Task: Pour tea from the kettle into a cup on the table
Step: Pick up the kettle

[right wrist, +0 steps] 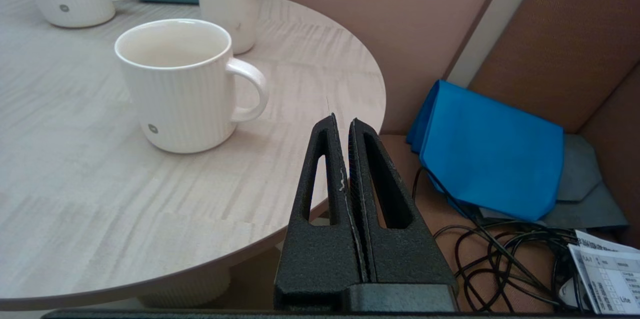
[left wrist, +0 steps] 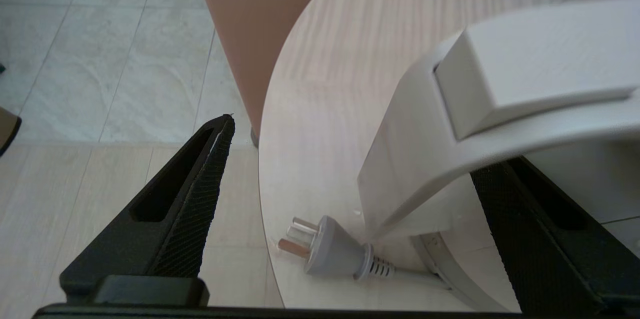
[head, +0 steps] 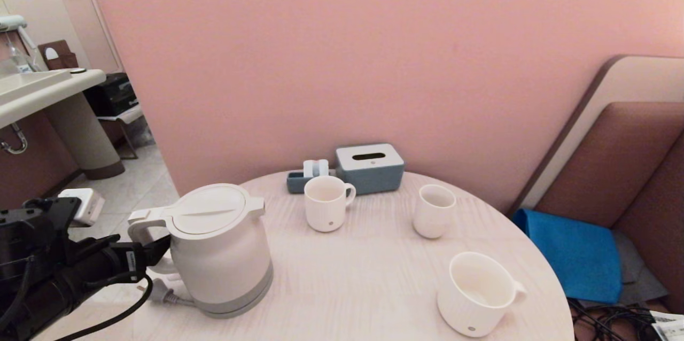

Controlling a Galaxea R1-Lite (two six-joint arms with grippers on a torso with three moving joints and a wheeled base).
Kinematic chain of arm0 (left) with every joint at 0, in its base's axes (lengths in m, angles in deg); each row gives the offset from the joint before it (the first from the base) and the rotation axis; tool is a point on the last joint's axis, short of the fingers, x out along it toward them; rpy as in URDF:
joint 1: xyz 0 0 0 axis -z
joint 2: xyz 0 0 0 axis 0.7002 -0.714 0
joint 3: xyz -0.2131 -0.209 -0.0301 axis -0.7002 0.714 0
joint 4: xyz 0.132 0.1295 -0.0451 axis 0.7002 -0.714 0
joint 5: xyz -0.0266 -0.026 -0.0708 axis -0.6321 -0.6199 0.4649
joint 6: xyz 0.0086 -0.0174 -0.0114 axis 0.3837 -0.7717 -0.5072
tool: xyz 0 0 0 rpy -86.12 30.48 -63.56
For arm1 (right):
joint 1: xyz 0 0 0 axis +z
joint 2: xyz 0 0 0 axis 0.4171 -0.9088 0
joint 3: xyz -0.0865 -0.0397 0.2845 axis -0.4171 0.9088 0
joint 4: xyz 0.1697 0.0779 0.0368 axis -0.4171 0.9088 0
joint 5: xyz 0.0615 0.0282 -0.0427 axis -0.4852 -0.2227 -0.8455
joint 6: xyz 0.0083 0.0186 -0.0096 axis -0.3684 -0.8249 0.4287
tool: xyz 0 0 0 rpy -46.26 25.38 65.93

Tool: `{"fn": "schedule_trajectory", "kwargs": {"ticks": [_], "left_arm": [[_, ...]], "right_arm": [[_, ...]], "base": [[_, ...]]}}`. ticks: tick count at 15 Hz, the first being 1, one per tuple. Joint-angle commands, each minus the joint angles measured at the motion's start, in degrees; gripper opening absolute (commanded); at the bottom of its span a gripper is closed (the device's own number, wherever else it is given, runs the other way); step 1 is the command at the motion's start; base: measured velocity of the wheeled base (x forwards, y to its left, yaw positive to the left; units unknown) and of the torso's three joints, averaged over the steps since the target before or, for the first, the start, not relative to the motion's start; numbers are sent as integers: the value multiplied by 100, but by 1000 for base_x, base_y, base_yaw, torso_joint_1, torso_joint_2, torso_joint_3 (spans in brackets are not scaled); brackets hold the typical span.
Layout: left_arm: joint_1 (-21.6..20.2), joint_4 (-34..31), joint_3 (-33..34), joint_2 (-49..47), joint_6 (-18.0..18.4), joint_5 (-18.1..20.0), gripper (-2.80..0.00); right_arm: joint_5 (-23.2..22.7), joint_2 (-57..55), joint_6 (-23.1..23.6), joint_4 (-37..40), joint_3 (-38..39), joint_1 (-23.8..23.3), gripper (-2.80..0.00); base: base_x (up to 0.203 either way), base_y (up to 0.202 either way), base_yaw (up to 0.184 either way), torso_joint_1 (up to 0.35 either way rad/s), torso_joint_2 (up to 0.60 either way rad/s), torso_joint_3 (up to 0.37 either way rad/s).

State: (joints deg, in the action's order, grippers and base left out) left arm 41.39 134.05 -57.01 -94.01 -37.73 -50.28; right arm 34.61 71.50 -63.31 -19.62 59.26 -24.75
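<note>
The white kettle (head: 219,250) stands upright at the left front of the round table (head: 363,277), lid closed, so no tea shows. My left gripper (head: 155,255) is open, its fingers (left wrist: 190,199) straddling the kettle's loop handle (left wrist: 415,159) without closing on it. The cup (head: 475,293), a wide ribbed white mug, sits at the front right and looks empty (right wrist: 175,84). My right gripper (right wrist: 341,121) is shut on nothing, just off the table's right edge near the cup, and is out of the head view.
The kettle's grey plug (left wrist: 325,251) lies on the table by its base. A narrower handled mug (head: 326,203) and a slim cup (head: 434,210) stand farther back, before a grey-blue tissue box (head: 370,167). A blue cloth (head: 577,255) and cables (right wrist: 500,259) lie on the seat at the right.
</note>
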Motion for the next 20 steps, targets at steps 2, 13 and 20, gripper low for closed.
{"fn": "schedule_trajectory", "kwargs": {"ticks": [2, 13, 20], "left_arm": [[-3, 28, -35, 141, -11, -2, 0], [-3, 362, -81, -22, -336, 13, 0], [-3, 371, -32, -35, -336, 16, -280]], "right_arm": [[-5, 0, 3, 0, -6, 1, -280], [-5, 0, 12, 0, 2, 1, -280], [-5, 0, 12, 0, 2, 1, -280]], "base": [[0, 0, 0, 0, 0, 0], [0, 0, 0, 0, 0, 0], [0, 0, 0, 0, 0, 0]]}}
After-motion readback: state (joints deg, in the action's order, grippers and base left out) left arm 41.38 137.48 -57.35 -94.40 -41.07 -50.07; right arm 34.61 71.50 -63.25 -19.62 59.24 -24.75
